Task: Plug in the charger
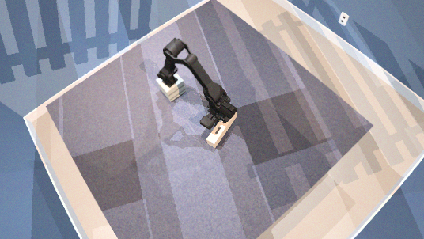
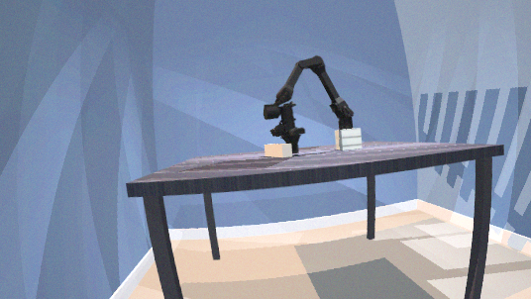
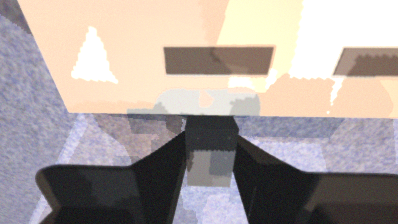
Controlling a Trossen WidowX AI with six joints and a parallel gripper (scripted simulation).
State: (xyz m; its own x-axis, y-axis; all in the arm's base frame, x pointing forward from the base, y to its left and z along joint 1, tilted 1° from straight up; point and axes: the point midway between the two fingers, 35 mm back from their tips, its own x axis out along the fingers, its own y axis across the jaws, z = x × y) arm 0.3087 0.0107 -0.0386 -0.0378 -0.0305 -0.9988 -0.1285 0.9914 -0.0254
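Observation:
The power strip (image 1: 213, 138) (image 2: 277, 150) (image 3: 131, 35) is a pale beige block on the table. In the wrist view its surface shows a dark rectangle (image 3: 218, 61) ahead of the fingers and another (image 3: 375, 63) at the right edge. My gripper (image 3: 208, 134) (image 2: 295, 149) is shut on the charger (image 3: 210, 169), a small black block with a greyish lit rear part. The charger's front end meets the strip's near edge, just below a pale grey rounded patch (image 3: 207, 102). No prongs show, and whether they sit in an outlet is hidden. The top and exterior views hide the charger behind the gripper.
The arm's pale block base (image 1: 172, 89) (image 2: 350, 139) stands on the table (image 1: 190, 186) (image 2: 317, 170), away from the strip. Patterned shadows cross the table. A wall socket (image 1: 343, 19) is far off on the room's wall.

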